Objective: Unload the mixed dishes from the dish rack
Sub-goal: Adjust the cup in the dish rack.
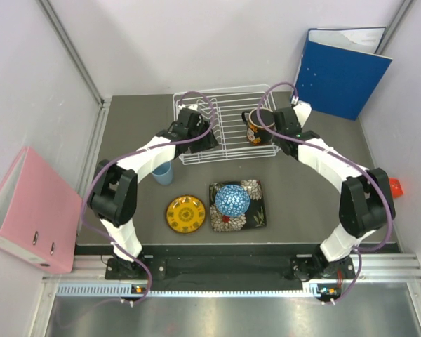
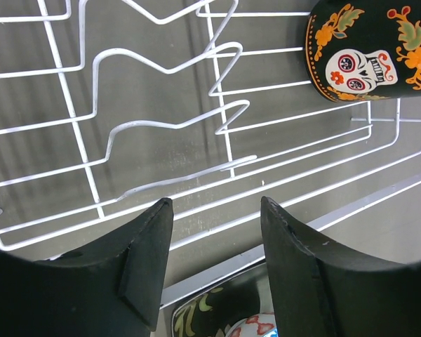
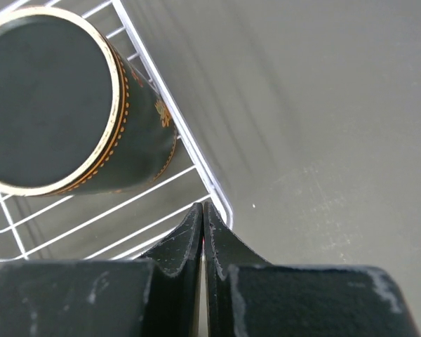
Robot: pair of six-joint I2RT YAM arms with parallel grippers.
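Top view: dish rack (image 1: 228, 119) stands at the far edge of the worktop (image 1: 309, 179), with the dark patterned mug (image 1: 259, 128) in its right end.
Left wrist view: left jaws apart and empty, over the rack's near rim.
Right wrist view: right jaws pressed together at the rack's rim, beside the mug.
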